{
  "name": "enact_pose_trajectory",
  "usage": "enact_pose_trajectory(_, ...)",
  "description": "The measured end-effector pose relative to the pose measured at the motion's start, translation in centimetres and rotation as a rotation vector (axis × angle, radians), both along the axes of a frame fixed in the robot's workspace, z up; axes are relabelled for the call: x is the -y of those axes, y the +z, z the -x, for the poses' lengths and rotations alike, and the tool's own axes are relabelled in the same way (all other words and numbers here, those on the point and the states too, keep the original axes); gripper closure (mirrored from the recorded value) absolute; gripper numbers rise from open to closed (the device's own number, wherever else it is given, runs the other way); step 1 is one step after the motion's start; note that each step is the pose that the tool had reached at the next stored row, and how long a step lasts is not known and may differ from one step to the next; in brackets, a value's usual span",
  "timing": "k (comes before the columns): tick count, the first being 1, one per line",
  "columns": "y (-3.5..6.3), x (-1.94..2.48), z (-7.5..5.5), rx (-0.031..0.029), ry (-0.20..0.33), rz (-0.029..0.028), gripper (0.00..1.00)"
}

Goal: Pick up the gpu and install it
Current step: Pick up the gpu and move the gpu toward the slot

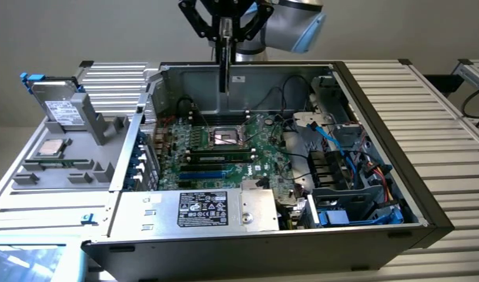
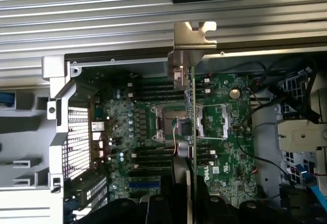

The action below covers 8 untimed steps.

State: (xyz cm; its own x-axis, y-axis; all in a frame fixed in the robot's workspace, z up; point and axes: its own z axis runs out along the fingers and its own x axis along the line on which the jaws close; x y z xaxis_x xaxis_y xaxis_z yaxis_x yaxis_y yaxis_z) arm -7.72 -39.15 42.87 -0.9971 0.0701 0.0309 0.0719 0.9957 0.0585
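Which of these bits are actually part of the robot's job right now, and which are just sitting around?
Part of the job: the gpu, held edge-on by the gripper above the motherboard of the open computer case.

Just lying about: the hard drive and square silver chip on the grey tray; the power supply box.

The arm (image 1: 253,54) is smooth, rounded silver-grey metal, and in the exterior view its barrel-shaped joint (image 1: 290,20) ends in a pale blue cap (image 1: 316,26). The end effector (image 1: 223,34) is matte black all over, built from flat, angular link bars (image 1: 194,17) that make an open frame on either side of its middle. In the wrist view its black fingers (image 2: 180,175) look thick and rounded, with a row of bulbous black knuckles (image 2: 219,206) behind them.
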Motion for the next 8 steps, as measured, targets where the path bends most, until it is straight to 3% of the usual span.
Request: enact_pose_trajectory(8,-0.04,0.08,-3.5,0.0000,0.000,0.0000,0.71)
